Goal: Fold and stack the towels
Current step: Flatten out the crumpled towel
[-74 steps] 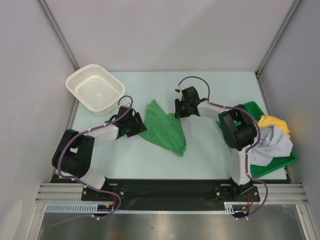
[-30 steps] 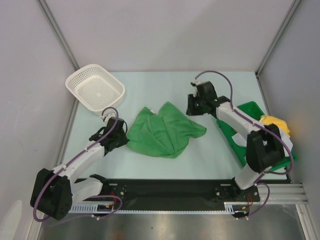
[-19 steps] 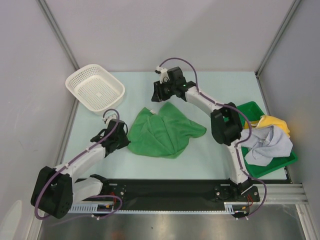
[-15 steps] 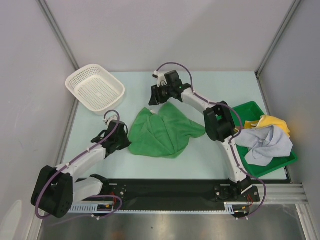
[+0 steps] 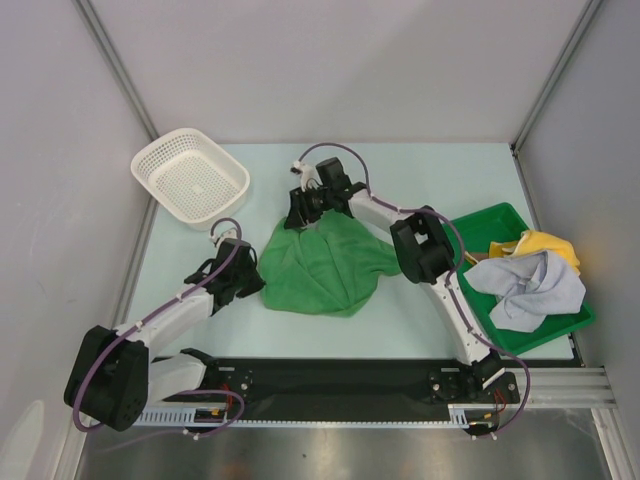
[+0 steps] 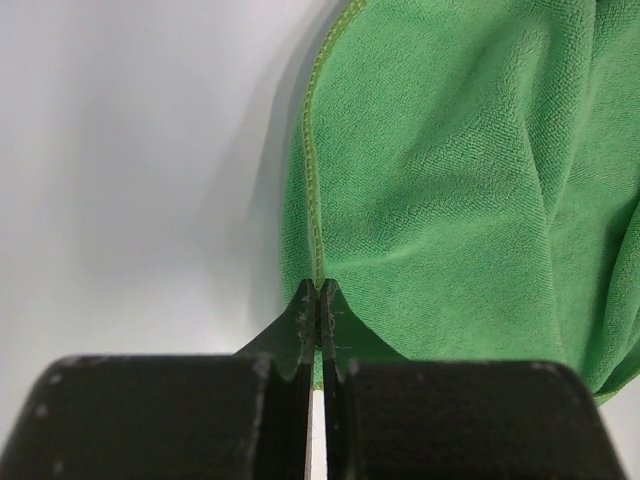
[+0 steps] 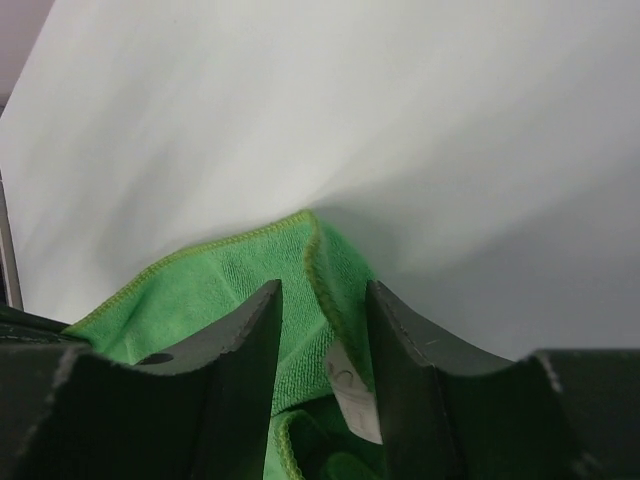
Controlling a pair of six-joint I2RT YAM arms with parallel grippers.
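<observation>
A crumpled green towel lies in the middle of the table. My left gripper sits at its left side, shut on the stitched hem; in the left wrist view the towel spreads away to the right of the closed jaws. My right gripper is at the towel's far corner. In the right wrist view it stands open astride that corner, with a white label hanging between the fingers. More towels, one yellow and one pale grey-blue, are heaped at the right.
A white mesh basket stands at the far left of the table. A green tray at the right edge holds the yellow and grey-blue towels. Grey walls close in the table on the left, right and far sides.
My right arm has swung left from near the tray to the green towel's far corner, its jaws closing. The left gripper has shut on the hem and stayed at the towel's left side.
</observation>
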